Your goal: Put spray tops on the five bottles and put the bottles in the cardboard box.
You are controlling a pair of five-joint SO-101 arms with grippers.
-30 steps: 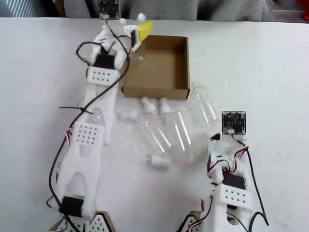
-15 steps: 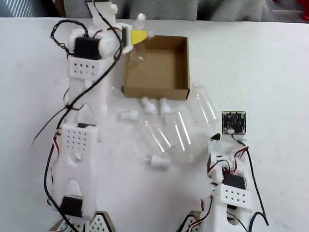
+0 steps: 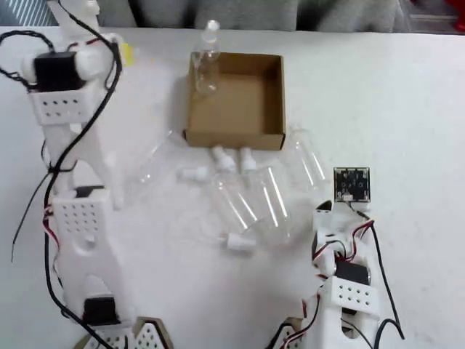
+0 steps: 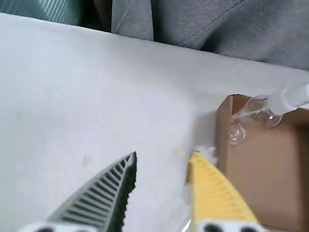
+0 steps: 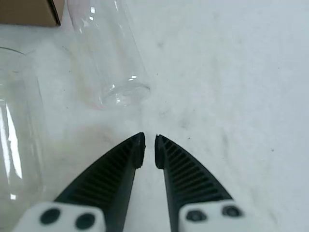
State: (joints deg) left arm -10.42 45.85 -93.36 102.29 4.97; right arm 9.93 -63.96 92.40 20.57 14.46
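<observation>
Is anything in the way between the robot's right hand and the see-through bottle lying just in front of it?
No, nothing visible is in the way. Between the right hand and that bottle there is just bare white table. The bottle lies on its side, apart from the hand.

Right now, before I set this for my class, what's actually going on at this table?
One bottle with a spray top leans in a far corner of the cardboard box. The left gripper hangs open and empty over the table beside the box. The right gripper sits shut and empty near four clear bottles lying on the table, with four loose spray tops among them.
</observation>
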